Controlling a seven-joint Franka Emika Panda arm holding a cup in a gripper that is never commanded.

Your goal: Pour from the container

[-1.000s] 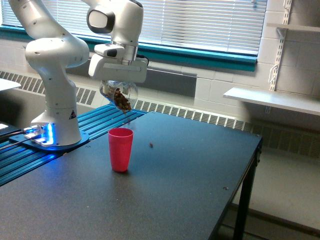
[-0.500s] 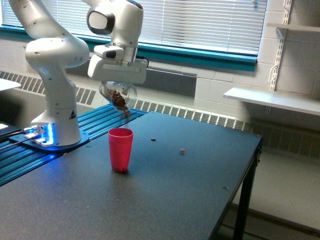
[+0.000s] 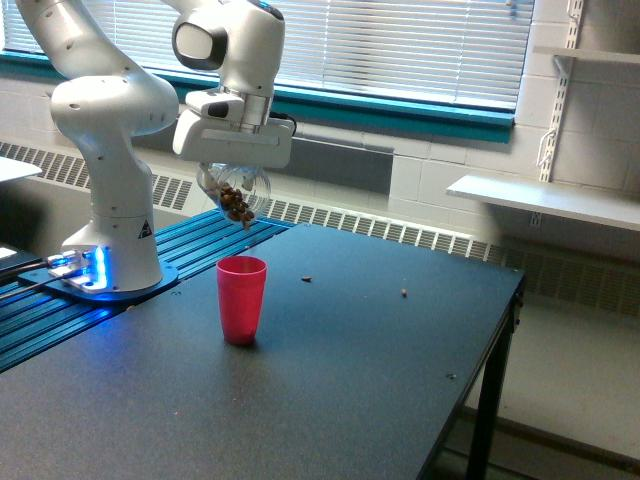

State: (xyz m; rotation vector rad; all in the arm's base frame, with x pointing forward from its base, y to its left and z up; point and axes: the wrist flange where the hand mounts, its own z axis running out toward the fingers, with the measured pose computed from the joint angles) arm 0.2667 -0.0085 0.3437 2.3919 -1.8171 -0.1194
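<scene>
Exterior view: a dark bench [image 3: 330, 400] fills the lower half, running back toward a wall heater under a window with blinds [image 3: 400, 40]. At the exterior view's left, a white robot arm [image 3: 110, 110] rises from a base lit blue, standing on blue ribbed rails [image 3: 60, 320] beside the bench. A white shelf [image 3: 540, 200] juts from the wall at the exterior view's right.

The arm bends over the bench and ends in the tool [image 3: 233, 172], a white block pointing sideways. It grips the container [image 3: 234, 194], a clear rounded jar that hangs just under the block; the fingers themselves are hidden by the block and the jar, so how far they close cannot be read beyond the jar being held. The container is tilted, its mouth turned down toward the bench, and brown pieces [image 3: 238, 203] sit bunched at the lower side.

Below the container, apart from it, a red cup [image 3: 241, 299] stands upright on the bench. Two tiny brown bits lie on the bench surface: one [image 3: 307, 278] near the cup, another [image 3: 404, 293] further toward the exterior view's right.
</scene>
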